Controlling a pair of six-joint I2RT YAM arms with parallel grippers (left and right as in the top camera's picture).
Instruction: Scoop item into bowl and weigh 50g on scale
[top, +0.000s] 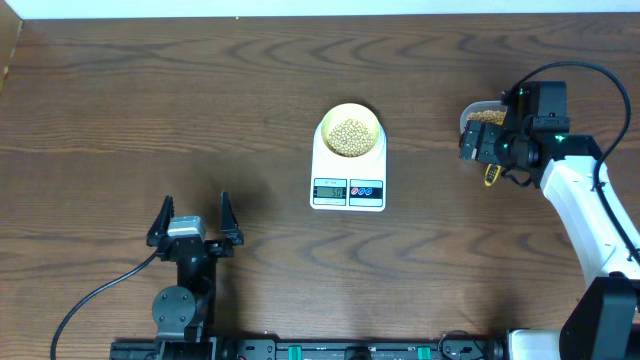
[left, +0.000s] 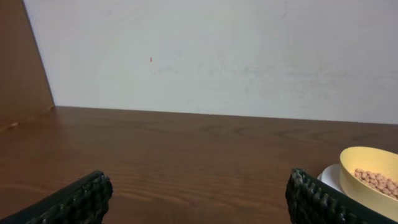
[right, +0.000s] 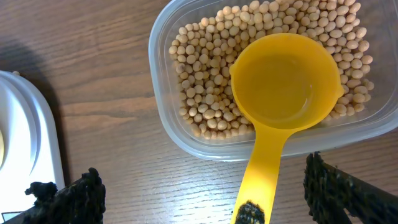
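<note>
The white scale (top: 348, 190) stands mid-table with the pale yellow-green bowl (top: 326, 122) on it, a heap of tan beans (top: 350, 137) inside. The wrist view of my left gripper (left: 199, 180) catches the bowl (left: 364, 163) at far right; this gripper (top: 195, 200) is open and empty, held high at the front left. Over the tub's near rim hovers my right gripper (right: 204, 171), open. The empty yellow scoop (right: 286, 87) lies on the beans (right: 205, 81) in the clear tub (right: 163, 121). Its handle runs down between the fingers, touching neither.
The tub (top: 484, 112) sits at the right, partly hidden under my right arm. An edge of the scale (right: 34, 134) shows left of the tub. A white wall runs behind the table's far edge.
</note>
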